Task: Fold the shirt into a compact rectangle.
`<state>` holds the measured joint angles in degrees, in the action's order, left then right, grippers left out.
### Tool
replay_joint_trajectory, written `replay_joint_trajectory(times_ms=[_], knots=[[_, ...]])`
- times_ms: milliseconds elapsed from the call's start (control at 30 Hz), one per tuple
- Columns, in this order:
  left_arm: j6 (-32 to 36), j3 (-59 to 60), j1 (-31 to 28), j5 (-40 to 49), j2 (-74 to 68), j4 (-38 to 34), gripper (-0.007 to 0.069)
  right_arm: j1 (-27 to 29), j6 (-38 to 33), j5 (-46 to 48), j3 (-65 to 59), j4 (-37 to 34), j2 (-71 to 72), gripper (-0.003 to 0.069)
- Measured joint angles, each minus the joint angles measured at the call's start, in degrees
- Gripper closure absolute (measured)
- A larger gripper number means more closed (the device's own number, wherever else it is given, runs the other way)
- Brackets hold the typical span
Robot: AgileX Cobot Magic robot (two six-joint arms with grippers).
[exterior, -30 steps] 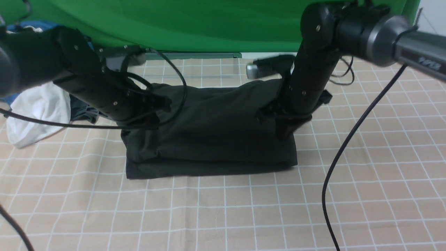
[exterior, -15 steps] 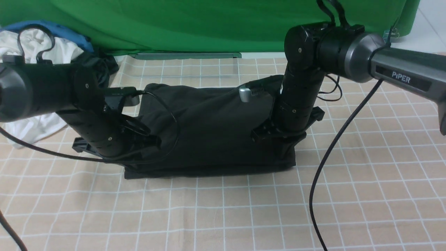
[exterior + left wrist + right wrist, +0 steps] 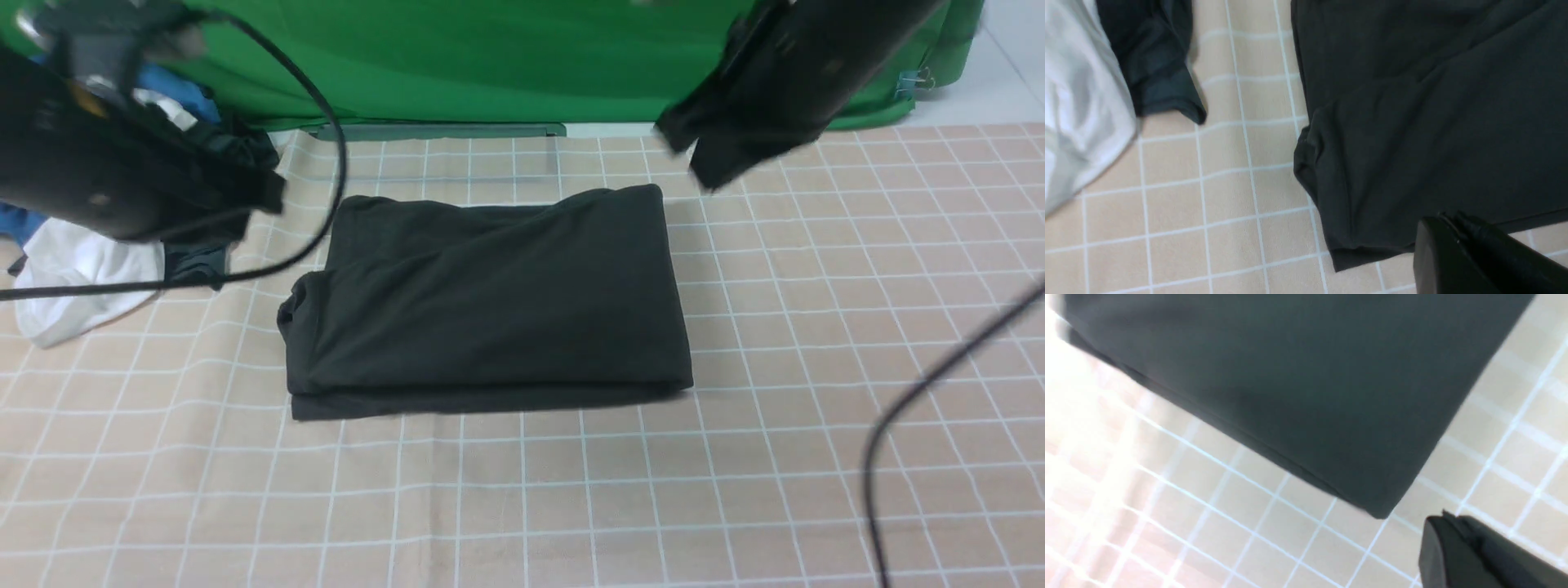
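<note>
Our left gripper and right gripper, seemingly pressed together and empty, hang apart from the folded shirt between them.

The shirt is plain black. The worktop is beige with a white grid. Beside the shirt lie a white garment and a dark grey-teal garment; behind it hangs a green backdrop.

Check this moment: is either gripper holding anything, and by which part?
Nothing is held. The left gripper and right gripper are both shut and clear of the shirt, which lies folded on the checked cloth.
</note>
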<state>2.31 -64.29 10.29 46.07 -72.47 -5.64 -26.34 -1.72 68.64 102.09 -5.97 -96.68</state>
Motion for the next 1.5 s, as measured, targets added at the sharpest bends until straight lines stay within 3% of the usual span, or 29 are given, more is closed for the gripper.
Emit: replay_joint_trajectory(times_ms=[133,300,633,800,933,1200,1500], knots=[[-0.17,2.56,0.00,-0.03,11.63,0.06,0.0606,-0.32,0.00,-5.95,-4.19,1.82,12.36,0.0622],[-1.38,8.45,0.00,-0.27,26.10,0.12,0.0606,-0.32,0.00,-19.88,-18.57,5.97,29.75,0.0622],[-5.80,27.72,0.00,-5.22,51.04,-1.51,0.0606,-0.32,3.51,-62.09,-61.23,8.73,68.02,0.0622],[-6.21,34.52,0.00,-8.80,56.45,-4.24,0.0606,-0.32,3.51,-77.90,-74.15,8.80,79.70,0.0622],[-6.21,36.99,0.00,-12.45,57.21,-5.40,0.0606,-0.32,3.51,-82.74,-78.17,8.87,84.73,0.0610],[-5.81,37.33,0.00,-20.76,57.33,-5.76,0.0606,-0.32,3.51,-84.11,-78.52,8.92,86.20,0.0506],[-5.74,37.33,0.00,-20.77,57.33,-4.95,0.0606,-0.32,3.81,-84.01,-78.52,8.92,86.20,0.0461]])
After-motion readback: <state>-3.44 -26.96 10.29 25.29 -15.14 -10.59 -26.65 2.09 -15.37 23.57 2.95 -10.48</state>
